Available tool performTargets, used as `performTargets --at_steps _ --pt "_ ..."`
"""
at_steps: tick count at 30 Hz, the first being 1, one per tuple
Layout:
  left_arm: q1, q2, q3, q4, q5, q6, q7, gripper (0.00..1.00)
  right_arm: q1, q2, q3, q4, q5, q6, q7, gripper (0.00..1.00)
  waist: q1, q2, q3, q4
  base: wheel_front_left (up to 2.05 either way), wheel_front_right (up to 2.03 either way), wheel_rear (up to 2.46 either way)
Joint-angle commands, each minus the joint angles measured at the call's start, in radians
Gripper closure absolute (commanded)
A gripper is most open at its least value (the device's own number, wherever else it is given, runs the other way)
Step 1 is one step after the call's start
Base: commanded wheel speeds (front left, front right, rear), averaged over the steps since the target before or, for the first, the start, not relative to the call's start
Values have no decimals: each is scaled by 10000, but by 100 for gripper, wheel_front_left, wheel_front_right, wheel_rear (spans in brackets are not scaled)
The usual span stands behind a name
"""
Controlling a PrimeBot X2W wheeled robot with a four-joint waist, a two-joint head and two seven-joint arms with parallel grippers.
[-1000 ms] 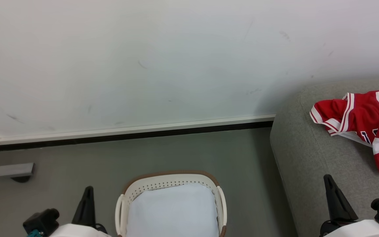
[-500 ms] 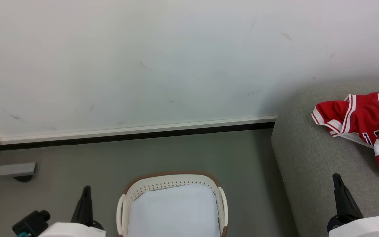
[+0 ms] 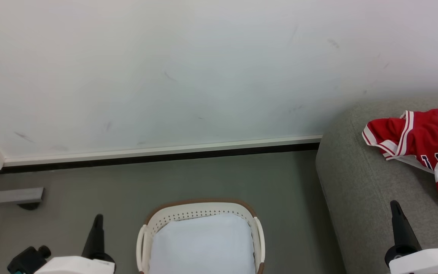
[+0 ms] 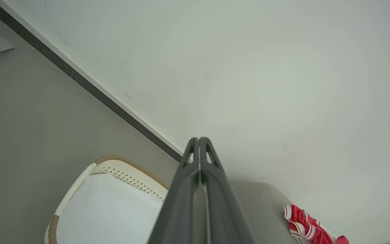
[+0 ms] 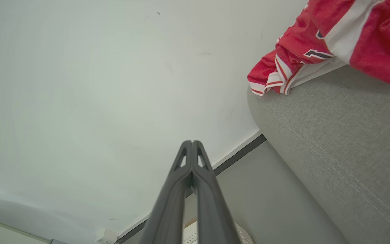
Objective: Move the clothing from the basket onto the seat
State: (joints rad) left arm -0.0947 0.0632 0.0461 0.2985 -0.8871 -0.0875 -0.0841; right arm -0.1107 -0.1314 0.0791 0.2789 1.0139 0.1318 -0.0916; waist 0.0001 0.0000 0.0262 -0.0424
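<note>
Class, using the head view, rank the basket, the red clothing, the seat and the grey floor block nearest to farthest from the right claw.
1. seat: directly by the right claw.
2. clothing: on the seat, ahead.
3. basket: on the floor, leftward.
4. grey floor block: far left.

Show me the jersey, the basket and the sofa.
jersey (image 3: 421, 137), head view, on its red fabric.
basket (image 3: 200, 210), head view, on its perforated far rim.
sofa (image 3: 359, 198), head view, on its bare grey top.

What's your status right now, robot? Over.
Both shut, empty: left gripper, right gripper. Red clothing lying on sofa. Basket shows just its liner. Bare floor between them.
</note>
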Motion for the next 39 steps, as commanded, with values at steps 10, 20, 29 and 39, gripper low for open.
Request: performTargets --at_steps 10,20,29,39 --pt "-152 -2 153 -211 -1323 -110 356 100 -74 77 -376 -192 1126 -9 339 100 0 0 -28 51 0 0 0" --pt "-162 -22 260 -280 -2392 -177 654 100 -54 194 -635 -225 2016 -10 634 100 0 0 -56 102 0 0 0" --pt "-169 -39 338 -334 -3241 -220 899 100 -36 281 -851 -248 2756 -12 877 100 0 0 -81 148 0 0 0" --pt "-177 -54 413 -385 -4155 -276 1141 100 -17 392 -1085 -277 3487 -13 1123 100 0 0 -109 199 0 0 0"
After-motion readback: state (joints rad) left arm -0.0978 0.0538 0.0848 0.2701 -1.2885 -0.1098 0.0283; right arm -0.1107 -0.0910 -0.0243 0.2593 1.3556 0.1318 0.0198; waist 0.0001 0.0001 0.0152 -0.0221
